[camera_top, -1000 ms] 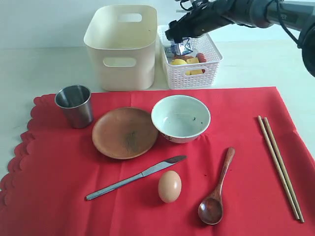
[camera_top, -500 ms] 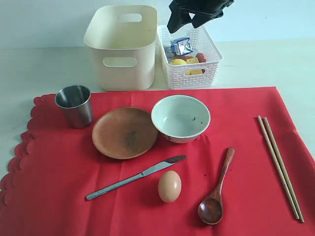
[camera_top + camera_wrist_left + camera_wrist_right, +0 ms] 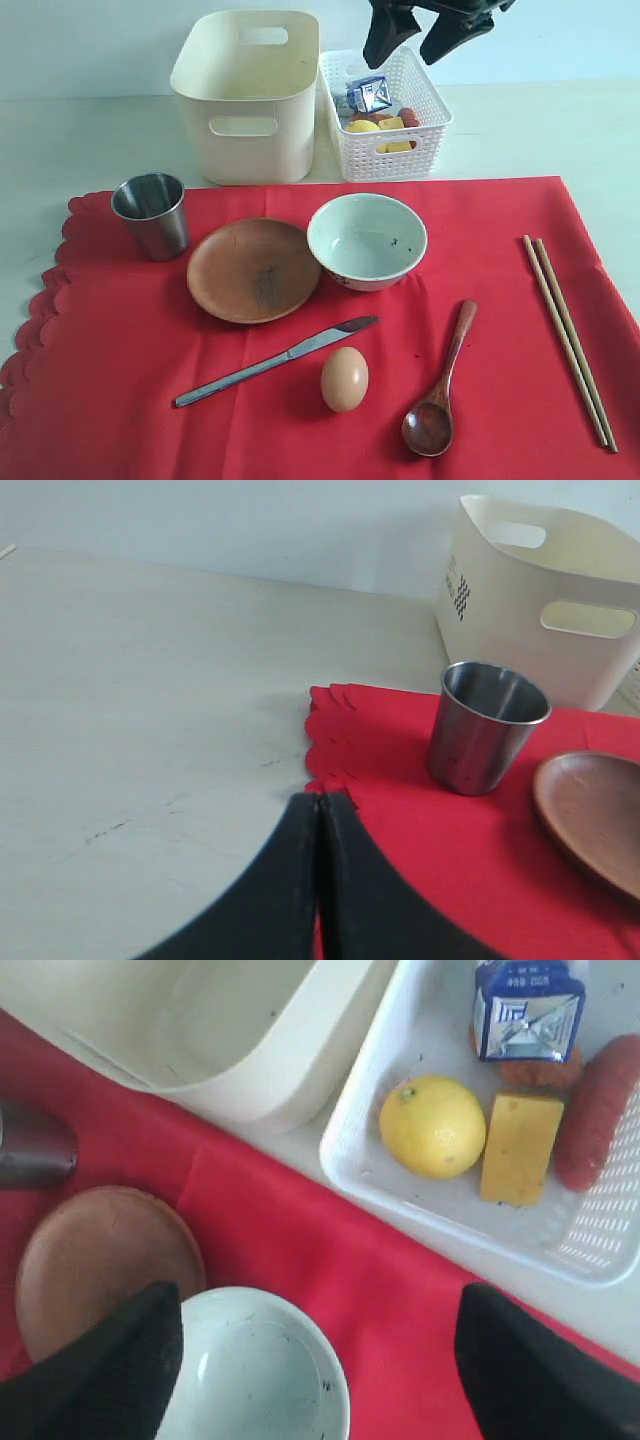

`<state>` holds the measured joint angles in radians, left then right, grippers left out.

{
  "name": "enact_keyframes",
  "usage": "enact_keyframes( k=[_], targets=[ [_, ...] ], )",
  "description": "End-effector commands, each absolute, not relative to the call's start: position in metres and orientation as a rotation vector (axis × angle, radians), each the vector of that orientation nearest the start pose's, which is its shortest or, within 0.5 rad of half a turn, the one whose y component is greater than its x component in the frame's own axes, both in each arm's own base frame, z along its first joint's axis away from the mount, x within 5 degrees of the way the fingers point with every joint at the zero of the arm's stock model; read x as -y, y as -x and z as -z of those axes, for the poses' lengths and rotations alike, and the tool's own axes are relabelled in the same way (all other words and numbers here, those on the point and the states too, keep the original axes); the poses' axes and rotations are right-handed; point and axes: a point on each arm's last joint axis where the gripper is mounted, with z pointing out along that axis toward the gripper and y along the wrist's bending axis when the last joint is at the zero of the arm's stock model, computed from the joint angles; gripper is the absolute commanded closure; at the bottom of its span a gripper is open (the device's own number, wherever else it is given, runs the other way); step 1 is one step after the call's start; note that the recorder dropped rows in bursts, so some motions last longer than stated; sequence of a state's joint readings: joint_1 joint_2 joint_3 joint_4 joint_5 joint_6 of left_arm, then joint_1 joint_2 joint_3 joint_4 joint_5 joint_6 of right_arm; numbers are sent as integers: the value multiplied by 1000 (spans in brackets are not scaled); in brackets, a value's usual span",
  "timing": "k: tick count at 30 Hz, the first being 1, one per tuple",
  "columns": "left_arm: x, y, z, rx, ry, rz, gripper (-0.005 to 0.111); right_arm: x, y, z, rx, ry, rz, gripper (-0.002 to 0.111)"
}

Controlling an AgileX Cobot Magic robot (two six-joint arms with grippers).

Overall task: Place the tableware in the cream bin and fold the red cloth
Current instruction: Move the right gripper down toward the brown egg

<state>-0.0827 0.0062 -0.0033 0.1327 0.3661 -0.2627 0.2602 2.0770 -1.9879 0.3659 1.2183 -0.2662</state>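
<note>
The red cloth (image 3: 300, 400) lies flat, scalloped edge at the left. On it stand the steel cup (image 3: 152, 214), brown wooden plate (image 3: 253, 268) and white bowl (image 3: 366, 240). The steel knife (image 3: 275, 361), dark wooden spoon (image 3: 440, 385) and chopsticks (image 3: 568, 336) lie nearer the front. Behind stands the cream bin (image 3: 247, 92). My right gripper (image 3: 415, 38) hangs open and holds nothing, high over the white basket; its wrist view looks down on the bowl (image 3: 255, 1365). My left gripper (image 3: 319, 802) is shut with nothing in it, well above the table.
An egg (image 3: 344, 378) sits on the cloth between knife and spoon. The white lattice basket (image 3: 385, 150) beside the bin holds a milk carton (image 3: 369, 96), lemon (image 3: 432, 1125), cheese (image 3: 520, 1147) and a red sausage-like item (image 3: 596, 1125). Bare table (image 3: 140, 700) lies left of the cloth.
My right gripper has risen and moved a little right, still over the basket, leaving the milk carton standing in it.
</note>
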Motion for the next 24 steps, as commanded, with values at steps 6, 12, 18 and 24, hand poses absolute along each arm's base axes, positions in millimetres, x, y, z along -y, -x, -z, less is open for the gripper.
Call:
enact_keyframes(
  k=[6,12,18,24],
  targets=[
    [0,-53,-181,-1842,90,117,107,-133,-389,-296,-2754,624,-514,37],
    [0,-53,-181,-1842,90,117,107,-124,-357,-301,-2742,624,-502,37],
    [0,-53,-181,-1842,90,117,107,-115,-328,-303,-2702,603,-483,37],
    [0,-53,-181,-1842,90,117,107,-110,-301,-303,-2664,602,-459,37]
  ],
)
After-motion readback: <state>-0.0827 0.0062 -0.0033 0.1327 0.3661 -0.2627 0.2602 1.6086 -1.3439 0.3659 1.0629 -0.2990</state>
